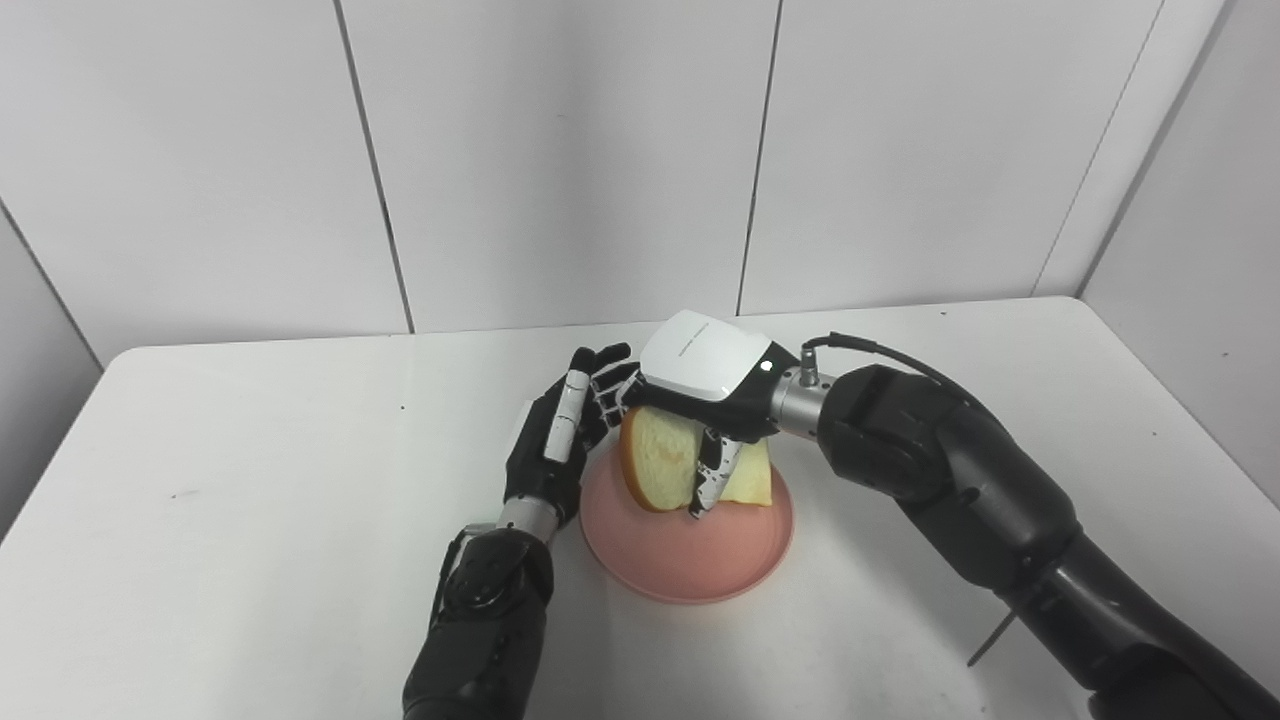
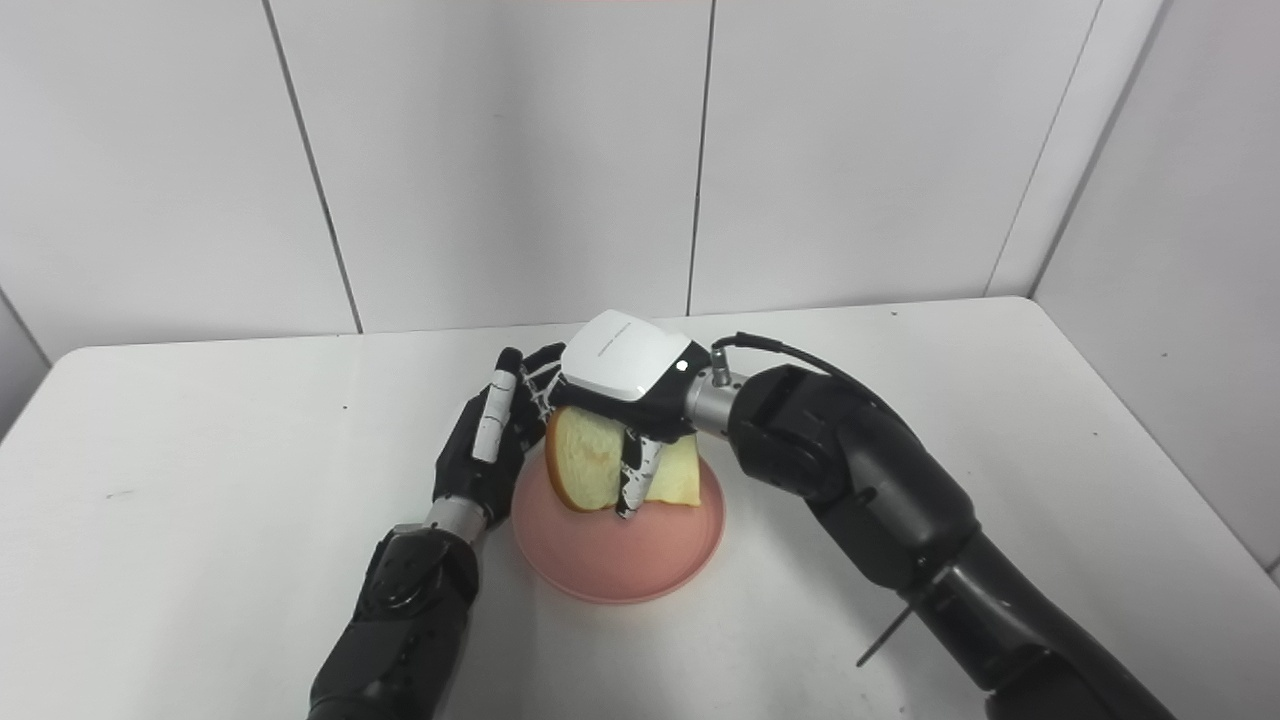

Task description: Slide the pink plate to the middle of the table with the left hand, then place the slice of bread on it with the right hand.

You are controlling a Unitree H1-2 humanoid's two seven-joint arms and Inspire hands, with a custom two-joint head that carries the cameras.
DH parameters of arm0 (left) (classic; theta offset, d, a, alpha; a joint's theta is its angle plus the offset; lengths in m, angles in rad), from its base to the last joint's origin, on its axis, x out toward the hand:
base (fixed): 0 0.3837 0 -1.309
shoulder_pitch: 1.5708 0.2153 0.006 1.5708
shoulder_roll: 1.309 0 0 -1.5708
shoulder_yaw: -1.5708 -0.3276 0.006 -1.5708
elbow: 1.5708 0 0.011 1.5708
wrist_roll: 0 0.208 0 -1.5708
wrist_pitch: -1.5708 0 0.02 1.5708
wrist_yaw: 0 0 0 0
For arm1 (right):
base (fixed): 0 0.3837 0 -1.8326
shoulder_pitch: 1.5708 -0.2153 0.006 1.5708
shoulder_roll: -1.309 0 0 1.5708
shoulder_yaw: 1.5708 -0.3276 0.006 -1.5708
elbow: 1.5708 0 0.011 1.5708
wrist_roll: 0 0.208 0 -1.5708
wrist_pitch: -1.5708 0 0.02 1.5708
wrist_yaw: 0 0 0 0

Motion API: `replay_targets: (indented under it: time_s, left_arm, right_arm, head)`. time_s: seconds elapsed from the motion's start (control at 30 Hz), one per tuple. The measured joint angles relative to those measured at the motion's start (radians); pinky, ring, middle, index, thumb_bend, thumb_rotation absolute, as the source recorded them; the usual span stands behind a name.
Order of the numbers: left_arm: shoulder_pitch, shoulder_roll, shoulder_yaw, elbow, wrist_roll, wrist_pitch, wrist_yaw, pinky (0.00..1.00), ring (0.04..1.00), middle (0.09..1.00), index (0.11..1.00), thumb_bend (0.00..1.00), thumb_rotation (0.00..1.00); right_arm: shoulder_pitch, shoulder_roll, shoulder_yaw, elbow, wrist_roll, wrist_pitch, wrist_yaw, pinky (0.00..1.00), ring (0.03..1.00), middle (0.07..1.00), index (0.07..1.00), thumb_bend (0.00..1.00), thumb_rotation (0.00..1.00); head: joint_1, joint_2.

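A pink plate (image 1: 690, 565) lies near the middle of the white table (image 1: 250, 480). Over its far half my right hand (image 1: 712, 400) is shut on a slice of bread (image 1: 662, 462), thumb in front and white back upward. The slice stands tilted on edge, its lower corner close to the plate; contact cannot be told. My left hand (image 1: 565, 430) rests at the plate's left rim with fingers stretched out and apart, holding nothing. Its fingertips (image 2: 520, 375) reach behind the right hand.
The table is backed by white wall panels (image 1: 560, 150) along its far edge. A panel also runs along the right side. A thin cable (image 1: 870, 348) loops from the right wrist. Small dark specks mark the tabletop.
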Motion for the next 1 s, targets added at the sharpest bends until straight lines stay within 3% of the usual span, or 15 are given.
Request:
replay_targets:
  time_s: [0.27, 0.47, 0.5, 0.57, 0.6, 0.63, 0.7, 0.83, 1.0]
  left_arm:
    - [0.001, 0.000, 0.000, -0.003, 0.001, 0.001, 0.000, 0.66, 0.713, 0.744, 0.711, 0.87, 0.82]
    - [0.013, -0.001, 0.000, -0.022, 0.000, 0.003, 0.000, 0.66, 0.700, 0.709, 0.702, 0.86, 0.81]
    - [0.016, -0.001, -0.001, -0.026, 0.000, 0.005, 0.000, 0.66, 0.703, 0.717, 0.705, 0.86, 0.82]
    - [0.017, -0.001, -0.002, -0.029, 0.000, 0.005, 0.000, 0.66, 0.713, 0.730, 0.713, 0.86, 0.82]
    - [0.018, -0.001, -0.003, -0.030, 0.001, 0.005, 0.000, 0.65, 0.717, 0.734, 0.718, 0.85, 0.83]
    - [0.020, -0.001, -0.005, -0.033, 0.001, 0.006, 0.000, 0.65, 0.718, 0.734, 0.719, 0.85, 0.83]
    - [0.024, -0.001, -0.006, -0.038, 0.001, 0.006, 0.000, 0.66, 0.721, 0.740, 0.719, 0.85, 0.83]
    - [0.024, 0.000, -0.006, -0.038, 0.001, 0.006, 0.000, 0.67, 0.716, 0.736, 0.709, 0.88, 0.82]
    - [0.024, 0.000, -0.006, -0.038, 0.001, 0.007, 0.000, 0.66, 0.710, 0.731, 0.702, 0.89, 0.81]
  right_arm:
    - [0.010, -0.005, 0.015, 0.001, -0.032, -0.014, -0.005, 0.24, 0.306, 0.390, 0.479, 0.52, 0.16]
    - [0.019, -0.010, 0.024, 0.020, -0.052, -0.026, -0.002, 0.33, 0.424, 0.510, 0.492, 0.51, 0.18]
    - [0.021, -0.011, 0.023, 0.021, -0.055, -0.026, 0.006, 0.38, 0.473, 0.554, 0.565, 0.68, 0.39]
    - [0.026, -0.011, 0.023, 0.020, -0.064, -0.025, 0.025, 0.55, 0.589, 0.646, 0.658, 0.83, 0.54]
    - [0.027, -0.011, 0.023, 0.019, -0.070, -0.022, 0.036, 0.66, 0.641, 0.683, 0.693, 0.87, 0.58]
    - [0.028, -0.011, 0.023, 0.017, -0.083, -0.018, 0.041, 0.67, 0.649, 0.688, 0.698, 0.87, 0.58]
    - [0.028, -0.015, 0.023, 0.013, -0.098, -0.010, 0.054, 0.79, 0.710, 0.735, 0.737, 0.91, 0.61]
    - [0.029, -0.018, 0.019, 0.012, -0.110, -0.004, 0.077, 0.97, 0.835, 0.808, 0.812, 0.99, 0.75]
    - [0.029, -0.020, 0.007, 0.011, -0.105, -0.004, 0.078, 1.00, 0.859, 0.829, 0.827, 1.00, 0.81]
  head:
    - [-0.002, 0.003]
    - [-0.003, 0.008]
    - [-0.003, 0.008]
    - [-0.003, 0.008]
    - [-0.003, 0.008]
    - [-0.003, 0.008]
    - [-0.006, 0.009]
    - [-0.009, 0.011]
    - [-0.009, 0.012]
